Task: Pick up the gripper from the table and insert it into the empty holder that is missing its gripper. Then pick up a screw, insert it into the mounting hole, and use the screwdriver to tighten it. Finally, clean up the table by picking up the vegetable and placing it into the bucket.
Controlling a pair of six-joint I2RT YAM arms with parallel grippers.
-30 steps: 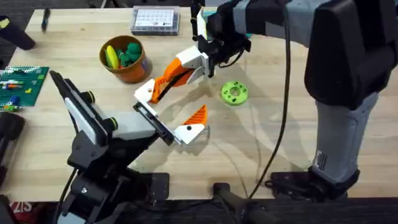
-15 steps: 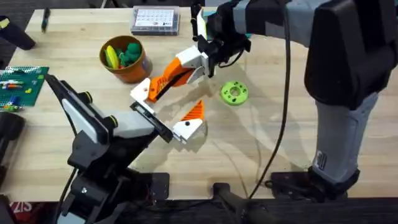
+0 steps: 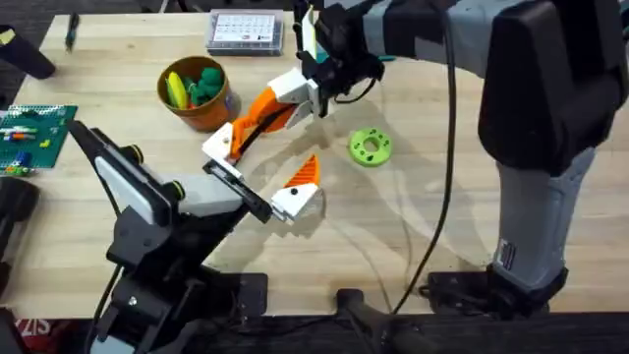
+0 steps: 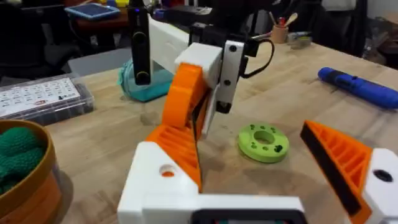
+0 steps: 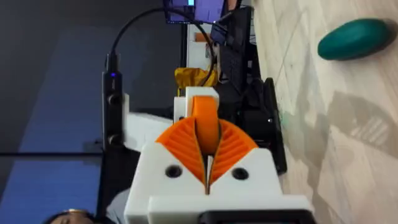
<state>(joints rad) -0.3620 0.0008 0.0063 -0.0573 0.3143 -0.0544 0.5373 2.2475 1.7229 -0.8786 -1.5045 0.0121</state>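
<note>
- While clamping the gripper [image 3: 224, 146] in shut right fingers [image 5: 177, 155], seemingly seating it in the holder [image 3: 241, 187]
- With left fingers [image 3: 298, 197] wide apart, empty
- Next: pressing home squarely, then fetching a screw

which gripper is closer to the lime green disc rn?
Left. The left gripper sits just beside the lime green disc, toward the robot's left; the right gripper is farther off, up by the bucket.

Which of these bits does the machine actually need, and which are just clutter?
Needed: orange-and-white pincer part, right pincer holding it, blue screwdriver, lime disc, green oval toy, orange pot.
Clutter: parts box, teal case.
</note>
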